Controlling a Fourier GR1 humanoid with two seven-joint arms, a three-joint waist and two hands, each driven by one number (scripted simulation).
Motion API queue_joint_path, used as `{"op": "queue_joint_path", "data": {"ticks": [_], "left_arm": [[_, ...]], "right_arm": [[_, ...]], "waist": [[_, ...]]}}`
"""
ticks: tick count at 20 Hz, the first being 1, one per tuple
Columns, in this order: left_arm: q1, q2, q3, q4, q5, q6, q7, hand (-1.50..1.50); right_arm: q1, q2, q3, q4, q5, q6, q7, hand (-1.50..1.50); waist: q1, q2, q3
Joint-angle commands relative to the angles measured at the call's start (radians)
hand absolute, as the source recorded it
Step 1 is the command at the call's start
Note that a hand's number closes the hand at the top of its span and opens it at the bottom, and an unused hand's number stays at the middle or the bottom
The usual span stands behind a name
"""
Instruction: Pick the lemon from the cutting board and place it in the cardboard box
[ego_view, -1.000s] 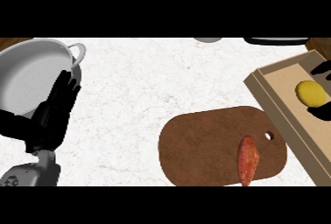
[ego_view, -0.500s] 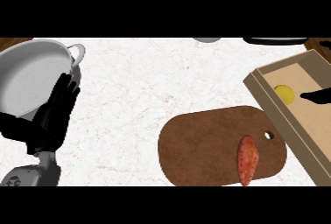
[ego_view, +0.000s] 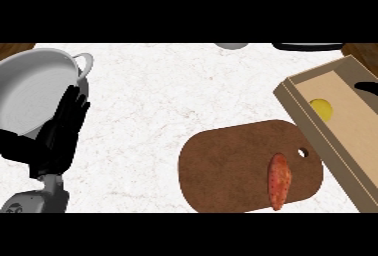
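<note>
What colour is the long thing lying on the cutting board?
Orange-red, mottled, on the brown cutting board; the long thing shows in the head view.

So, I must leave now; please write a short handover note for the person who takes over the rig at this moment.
Left hand: open, resting at the view's left beside the grey pot.
Right hand: only a dark tip shows at the right edge, over the cardboard box; fingers cannot be judged.
Lemon: lying inside the box.
Cutting board: holds only a reddish vegetable.
Done: lemon is in the box.
Left: pull the right hand clear.
</note>
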Motion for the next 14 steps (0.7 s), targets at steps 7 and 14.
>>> {"op": "queue_joint_path", "data": {"ticks": [7, 14], "left_arm": [[0.026, -0.024, -0.024, -0.051, -0.035, 0.018, 0.008, 0.00], [0.056, -0.024, -0.001, -0.055, -0.009, -0.027, 0.012, 0.00]], "right_arm": [[-0.010, -0.077, -0.258, 0.123, -0.355, 0.140, 0.008, -1.50], [0.141, -0.124, -0.333, 0.143, -0.457, 0.164, -0.107, -1.50]], "waist": [[0.009, 0.004, 0.001], [0.008, 0.004, 0.000]]}}
